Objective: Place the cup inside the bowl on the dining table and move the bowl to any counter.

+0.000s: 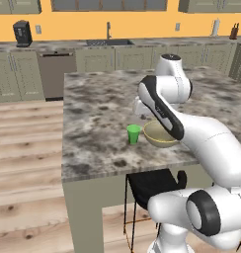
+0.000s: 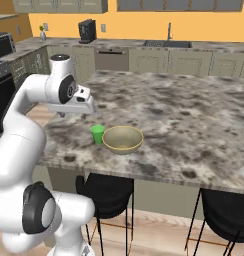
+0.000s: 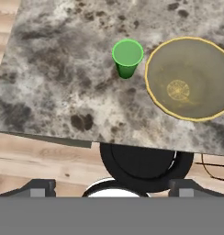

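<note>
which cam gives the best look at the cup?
Hand view: the cup is seen from above, open rim clear, apart from the bowl. Left base view shows it small, side-on; right base view likewise, beside the bowl.

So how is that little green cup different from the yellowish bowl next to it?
The cup is bright green; the bowl is olive-yellow with a thin golden-yellow rim. The cup is narrow and taller than it is wide, while the bowl is broad, shallow and several times wider. The bowl shows a round mark at its bottom; the cup looks plain. Both stand upright, empty and side by side near the dining table's edge, untouched.
</note>
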